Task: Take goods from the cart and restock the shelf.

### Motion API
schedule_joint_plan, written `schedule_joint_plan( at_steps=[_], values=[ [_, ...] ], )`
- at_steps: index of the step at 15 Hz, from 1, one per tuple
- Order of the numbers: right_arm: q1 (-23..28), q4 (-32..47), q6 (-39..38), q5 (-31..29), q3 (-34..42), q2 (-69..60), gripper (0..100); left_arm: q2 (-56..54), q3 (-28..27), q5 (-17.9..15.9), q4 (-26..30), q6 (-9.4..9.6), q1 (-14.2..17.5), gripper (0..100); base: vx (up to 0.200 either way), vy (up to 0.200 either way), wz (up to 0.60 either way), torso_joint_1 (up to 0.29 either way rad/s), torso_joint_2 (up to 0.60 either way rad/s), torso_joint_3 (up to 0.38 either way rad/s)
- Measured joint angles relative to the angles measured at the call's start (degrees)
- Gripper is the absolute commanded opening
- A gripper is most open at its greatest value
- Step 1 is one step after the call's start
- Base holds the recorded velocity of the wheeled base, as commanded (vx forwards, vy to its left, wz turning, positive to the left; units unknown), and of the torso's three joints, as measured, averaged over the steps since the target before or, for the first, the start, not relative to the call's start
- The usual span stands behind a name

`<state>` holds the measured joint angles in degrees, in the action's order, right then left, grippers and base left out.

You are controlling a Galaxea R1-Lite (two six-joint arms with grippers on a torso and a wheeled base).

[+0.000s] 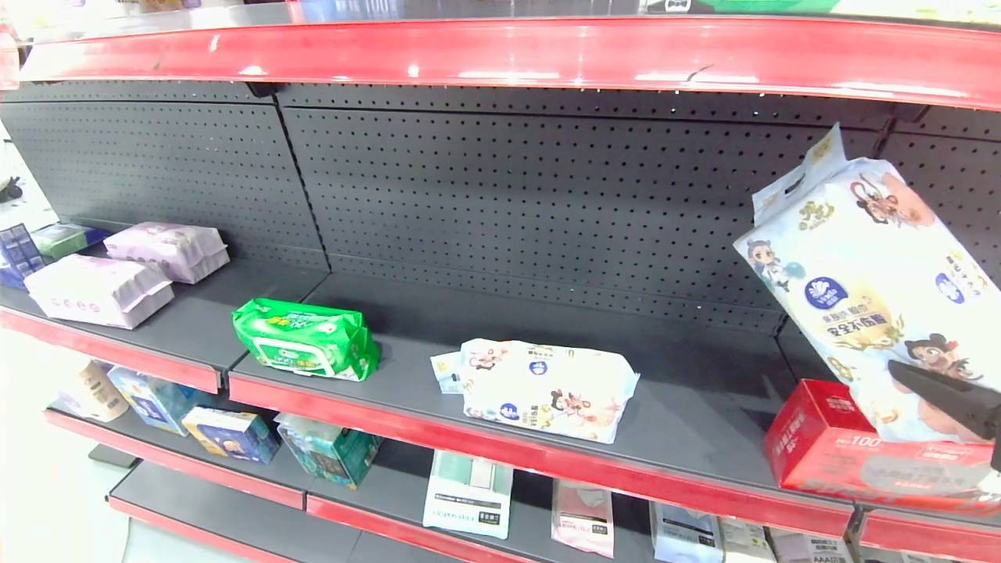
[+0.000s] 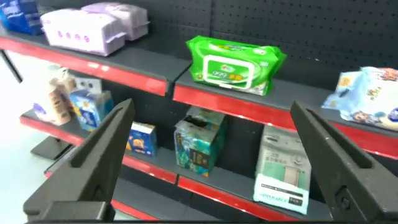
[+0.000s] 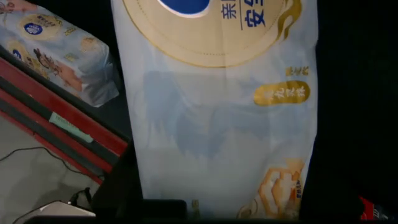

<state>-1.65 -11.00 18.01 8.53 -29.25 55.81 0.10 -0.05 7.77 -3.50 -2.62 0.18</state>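
White cartoon-printed pack [image 1: 868, 289] hangs tilted, seemingly pinched by right end effector [image 1: 942, 399]; left end effector [image 2: 211, 112] spread.

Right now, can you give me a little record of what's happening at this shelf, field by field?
Right tool: shut on a white cartoon-printed pack, held tilted above the red box
Left tool: open, holding nothing, in front of the shelving
Middle shelf: green wipes pack, matching cartoon pack lying flat, lilac packs at the left
Stage: held pack not yet set down
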Motion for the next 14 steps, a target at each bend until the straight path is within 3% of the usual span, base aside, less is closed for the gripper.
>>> schedule_joint_plan(
  at_steps=[4, 7, 14],
  values=[
    [-1.02, -4.74, -0.20, 0.00, -0.90, 6.10, 0, 0.15, -0.02, -4.07, 3.82, 0.09, -0.09, 100, 0.000, 0.000, 0.00, 0.000, 0.00, 0.000],
    [-1.22, -4.73, -0.20, 0.02, -1.27, 7.94, 0, 0.65, -0.11, -7.74, 3.61, 1.39, -0.62, 100, 0.000, 0.000, 0.00, 0.000, 0.00, 0.000],
    [-2.51, -4.73, -0.11, 0.00, -2.61, 10.58, 0, 0.15, 0.05, -5.67, 3.50, 2.69, -0.45, 100, 0.000, 0.000, 0.00, 0.000, 0.00, 0.000]
  ],
)
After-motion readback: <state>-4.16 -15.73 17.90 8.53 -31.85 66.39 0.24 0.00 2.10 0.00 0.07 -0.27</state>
